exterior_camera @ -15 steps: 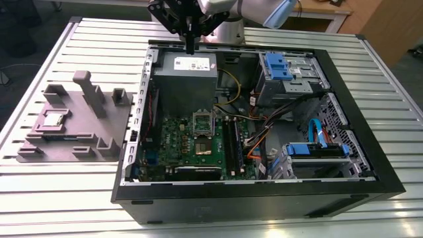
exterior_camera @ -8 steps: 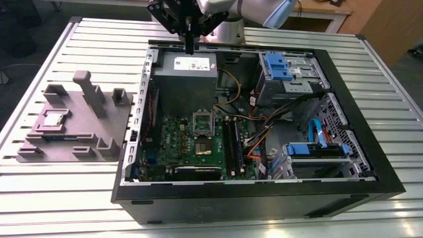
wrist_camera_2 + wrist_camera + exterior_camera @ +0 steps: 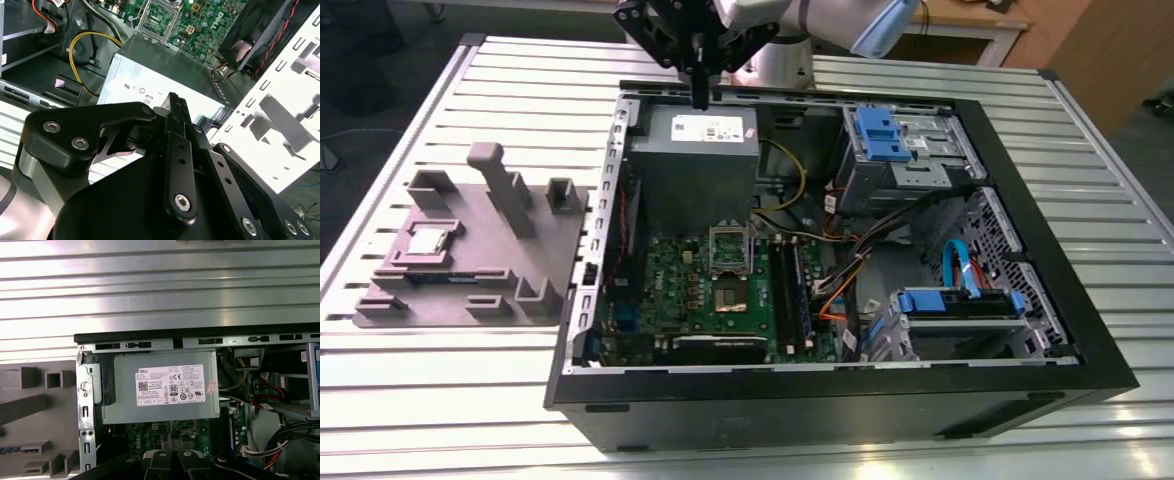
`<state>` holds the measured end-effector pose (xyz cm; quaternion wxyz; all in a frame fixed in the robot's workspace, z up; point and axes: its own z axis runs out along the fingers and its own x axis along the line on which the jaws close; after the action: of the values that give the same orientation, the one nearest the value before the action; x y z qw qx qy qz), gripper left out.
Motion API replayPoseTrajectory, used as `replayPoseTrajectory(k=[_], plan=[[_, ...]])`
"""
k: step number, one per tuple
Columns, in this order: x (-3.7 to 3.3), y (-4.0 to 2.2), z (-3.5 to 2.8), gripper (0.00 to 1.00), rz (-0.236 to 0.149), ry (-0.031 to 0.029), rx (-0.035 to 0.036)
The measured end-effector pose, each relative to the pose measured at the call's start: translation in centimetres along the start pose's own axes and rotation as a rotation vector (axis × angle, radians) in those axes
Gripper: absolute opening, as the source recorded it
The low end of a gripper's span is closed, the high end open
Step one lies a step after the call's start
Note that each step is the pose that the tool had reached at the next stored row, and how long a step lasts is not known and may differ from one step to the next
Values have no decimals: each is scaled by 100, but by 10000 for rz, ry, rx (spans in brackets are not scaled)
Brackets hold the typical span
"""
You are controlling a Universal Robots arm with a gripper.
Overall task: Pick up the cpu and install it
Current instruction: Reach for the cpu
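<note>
Claw narrow, fingers together, empty, over the power supply at the case's far edge. Cpu on grey fixture, by the worktop edge at the exterior view's left.

White label with barcode, small print and round certification marks, on the grey metal box

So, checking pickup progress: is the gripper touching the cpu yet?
Apart. The exterior view shows the gripper above the power supply, the cpu away on the grey fixture.

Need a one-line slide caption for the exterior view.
Gripper above the power supply; cpu on the grey fixture at the exterior view's left.
</note>
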<state>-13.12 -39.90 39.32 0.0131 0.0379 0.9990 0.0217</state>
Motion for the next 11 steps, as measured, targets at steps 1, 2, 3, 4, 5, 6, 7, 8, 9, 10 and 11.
replayPoseTrajectory(k=[1,2,3,4,5,6,7,8,9,10,11], plan=[[5,0,0,11,0,0,-1],[9,-1,0,11,0,0,0],[14,-1,0,11,0,0,0],[20,-2,0,11,0,0,0],[26,-2,0,11,0,0,0],[33,-2,0,11,0,0,0],[39,-3,-1,11,0,0,0],[44,-3,-1,11,0,0,0],[49,-3,-1,11,0,1,1],[54,-4,-1,11,0,0,0],[58,-4,-1,11,0,1,1]])
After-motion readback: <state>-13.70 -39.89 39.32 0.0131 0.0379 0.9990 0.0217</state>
